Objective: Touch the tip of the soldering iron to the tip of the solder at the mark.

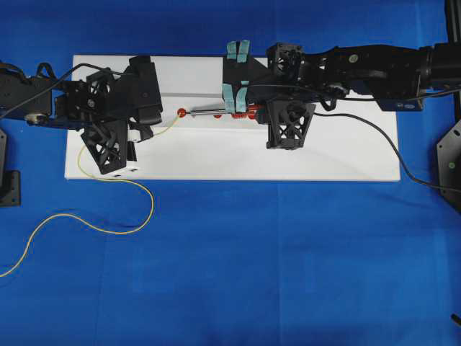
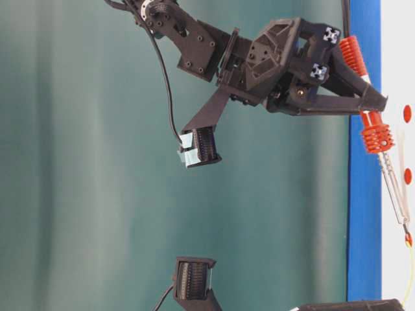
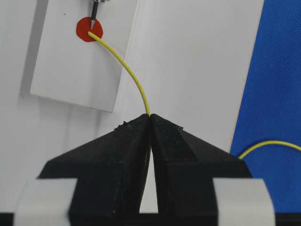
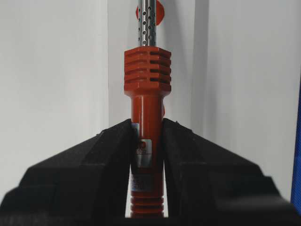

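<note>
Yellow solder [image 3: 126,63] runs from the clamped left pincer [image 3: 150,117].

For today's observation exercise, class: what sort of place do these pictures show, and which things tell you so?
Probably a robotics lab bench: two black robot arms work over a white rectangular board on blue cloth, one holding a red-orange soldering iron, the other a thin yellow solder wire.

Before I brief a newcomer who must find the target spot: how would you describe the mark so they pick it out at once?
Start at the white rectangular board on the blue cloth, then find the smaller white card lying on it. The mark is the small red round dot near that card's end, where the thin yellow solder wire and the pointed silver iron tip meet; other red dots have nothing touching them.
</note>
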